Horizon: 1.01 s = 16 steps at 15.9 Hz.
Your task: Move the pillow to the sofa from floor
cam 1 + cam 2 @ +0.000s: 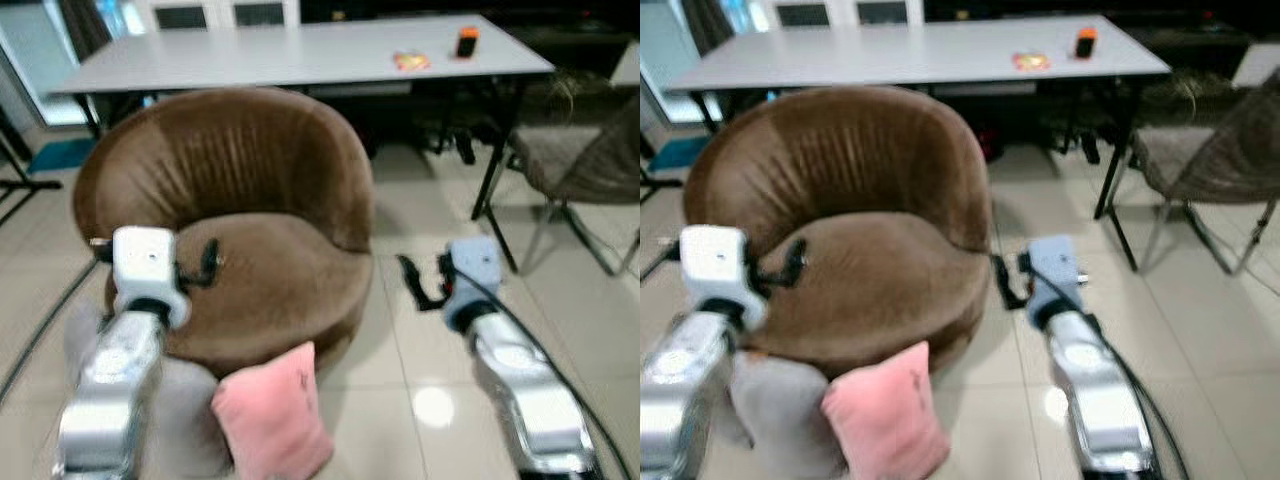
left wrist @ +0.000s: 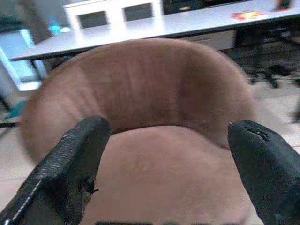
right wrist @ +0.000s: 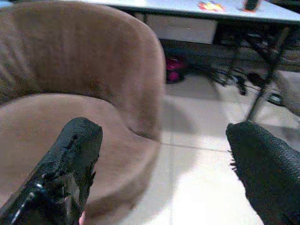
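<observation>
Pale floor tiles [image 1: 400, 400] run under everything, and nearest the robot a pink pillow [image 1: 272, 415] stands on them, leaning against the front of the round brown sofa [image 1: 250, 260]; it is soft, squarish and marked with a little dark print near one edge, with a grey cushion [image 1: 185, 425] just beside it under the left arm. Its long axis runs roughly upright, 1 corner pointing up toward the seat edge. Above and ahead of the pillow, the left gripper [image 1: 205, 262] hovers over the seat with its 2 black fingers [image 2: 70, 164] spread wide, holding nothing. Well to the pillow's right, the right gripper [image 1: 420, 280] hangs beside the sofa over bare tile, its fingers [image 3: 70, 159] also wide apart and empty. Beyond both grippers stands a long white table [image 1: 300, 50].
</observation>
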Available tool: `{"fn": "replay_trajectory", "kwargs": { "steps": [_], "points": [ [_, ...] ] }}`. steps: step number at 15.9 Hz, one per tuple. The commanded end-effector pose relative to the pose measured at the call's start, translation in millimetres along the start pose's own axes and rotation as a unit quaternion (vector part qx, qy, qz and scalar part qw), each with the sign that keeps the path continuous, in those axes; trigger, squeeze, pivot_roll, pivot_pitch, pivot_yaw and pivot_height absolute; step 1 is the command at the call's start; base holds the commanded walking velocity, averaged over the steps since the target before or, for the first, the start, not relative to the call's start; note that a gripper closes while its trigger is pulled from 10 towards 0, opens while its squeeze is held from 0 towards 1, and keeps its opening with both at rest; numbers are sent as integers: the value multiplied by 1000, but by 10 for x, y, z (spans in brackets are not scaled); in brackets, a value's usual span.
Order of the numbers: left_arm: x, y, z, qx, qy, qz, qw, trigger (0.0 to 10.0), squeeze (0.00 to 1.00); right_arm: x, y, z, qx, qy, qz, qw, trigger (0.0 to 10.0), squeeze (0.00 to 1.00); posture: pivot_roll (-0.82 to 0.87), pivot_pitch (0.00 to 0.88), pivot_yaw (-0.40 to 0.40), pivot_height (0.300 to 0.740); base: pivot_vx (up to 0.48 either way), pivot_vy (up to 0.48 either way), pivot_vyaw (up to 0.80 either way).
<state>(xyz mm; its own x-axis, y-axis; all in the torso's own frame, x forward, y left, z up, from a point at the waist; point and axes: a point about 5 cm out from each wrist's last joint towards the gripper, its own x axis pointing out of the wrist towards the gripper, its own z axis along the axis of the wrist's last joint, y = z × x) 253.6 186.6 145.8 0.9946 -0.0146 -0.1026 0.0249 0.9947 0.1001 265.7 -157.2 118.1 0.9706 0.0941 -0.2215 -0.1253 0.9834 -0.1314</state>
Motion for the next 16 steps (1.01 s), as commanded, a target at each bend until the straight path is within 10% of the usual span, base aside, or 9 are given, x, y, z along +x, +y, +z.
{"fn": "replay_trajectory", "kwargs": {
  "steps": [1,7,16],
  "points": [
    [-15,72,46,11,-8,15,1000,10000,0,17,65,74,-2,-15,18,1000,10000,0,-77,0,58,740,304,0,587],
    [-20,87,50,16,-8,29,999,10000,0,29,93,83,-11,-18,21,1000,10000,0,-69,0,49,740,246,0,800],
    [-16,102,67,44,-18,34,998,10000,0,49,114,97,-24,-31,27,999,10000,0,-67,0,44,740,0,-141,0]
  ]
}}
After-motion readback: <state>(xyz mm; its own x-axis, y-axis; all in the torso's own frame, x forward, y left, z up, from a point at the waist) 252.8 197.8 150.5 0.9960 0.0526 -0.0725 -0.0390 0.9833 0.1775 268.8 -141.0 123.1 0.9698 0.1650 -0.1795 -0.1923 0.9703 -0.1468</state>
